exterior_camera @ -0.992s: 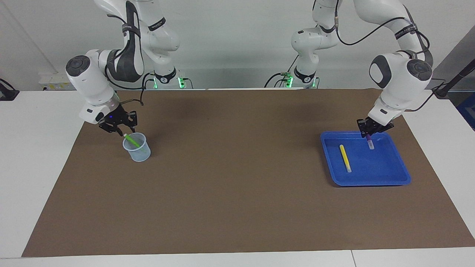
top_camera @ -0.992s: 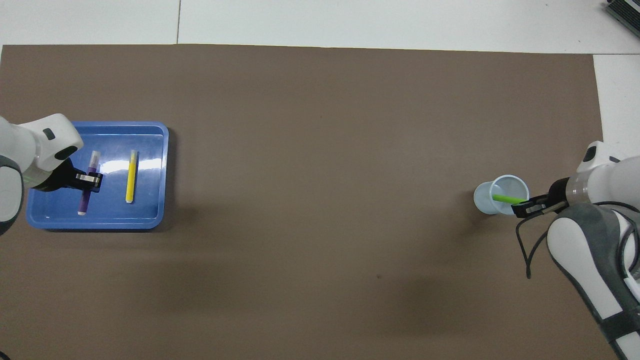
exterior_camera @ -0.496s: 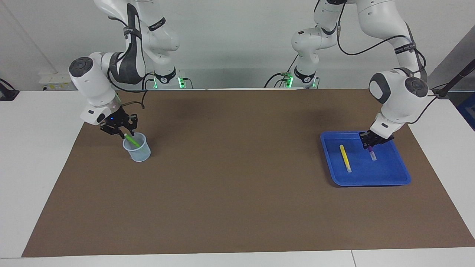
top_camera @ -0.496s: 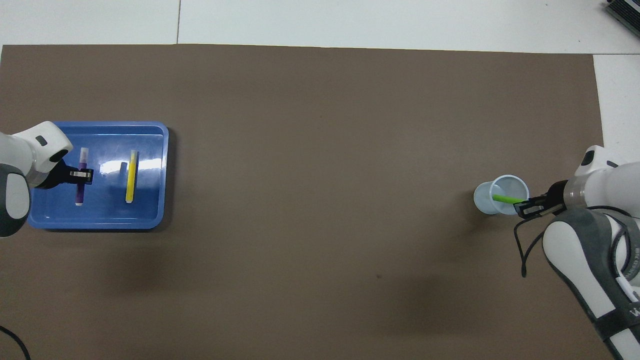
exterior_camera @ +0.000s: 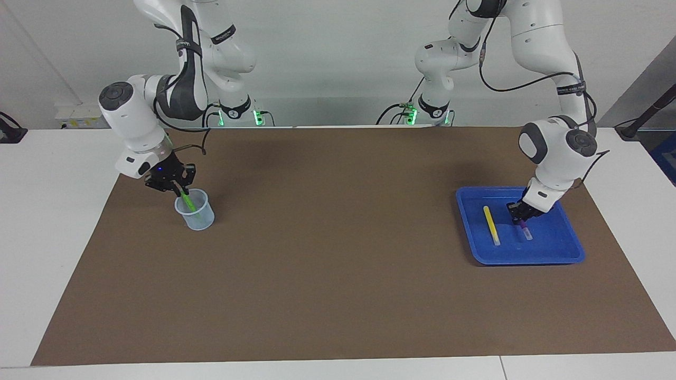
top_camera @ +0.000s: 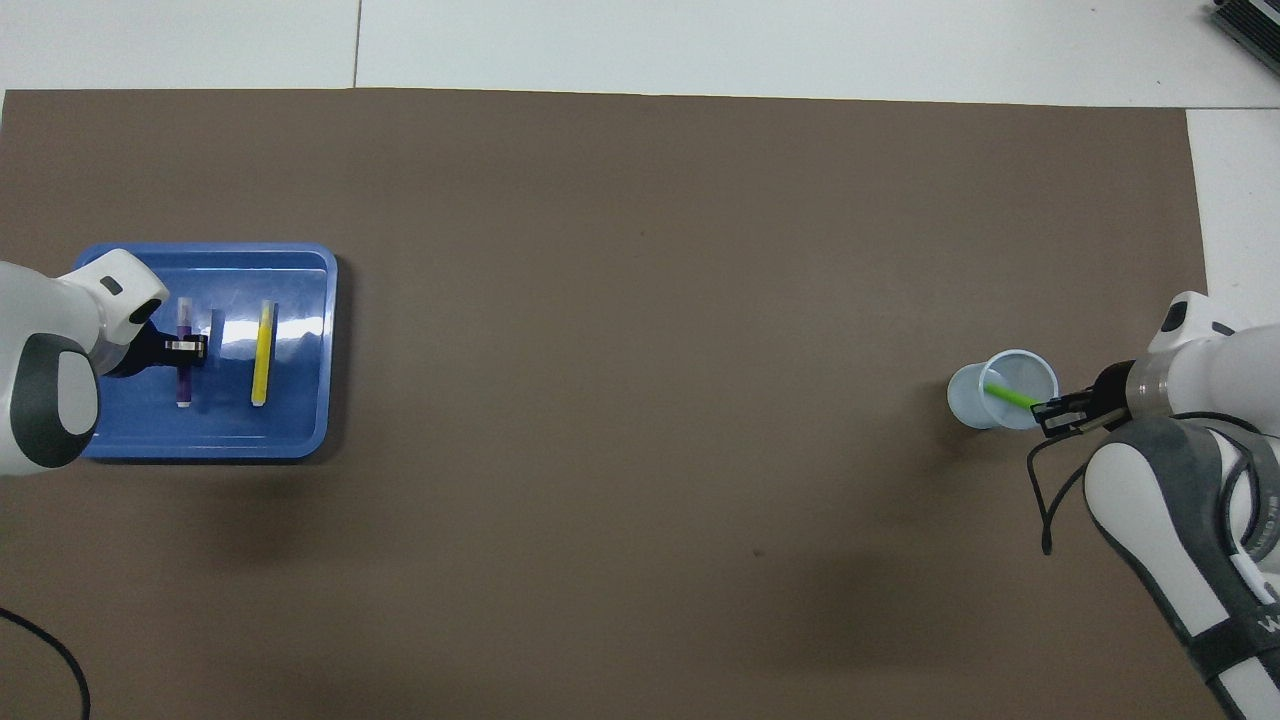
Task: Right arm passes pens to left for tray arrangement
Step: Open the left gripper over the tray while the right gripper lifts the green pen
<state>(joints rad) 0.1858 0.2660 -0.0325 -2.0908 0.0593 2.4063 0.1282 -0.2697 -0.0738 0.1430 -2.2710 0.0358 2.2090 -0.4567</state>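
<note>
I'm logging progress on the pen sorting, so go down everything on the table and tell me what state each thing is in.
Yellow pen: lying flat in the tray, free.
Purple pen: low in the tray, gripped by the shut left tool.
Green pen: leaning in the cup, top end gripped by the shut right tool.
Cup: upright on the mat.
Tray: flat on the mat, holding two pens.

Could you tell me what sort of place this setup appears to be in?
Probably a robotics lab. Two white arms are mounted at a white table covered by a brown mat, with a blue tray, a plastic cup and pens as practice props, and bare walls.
</note>
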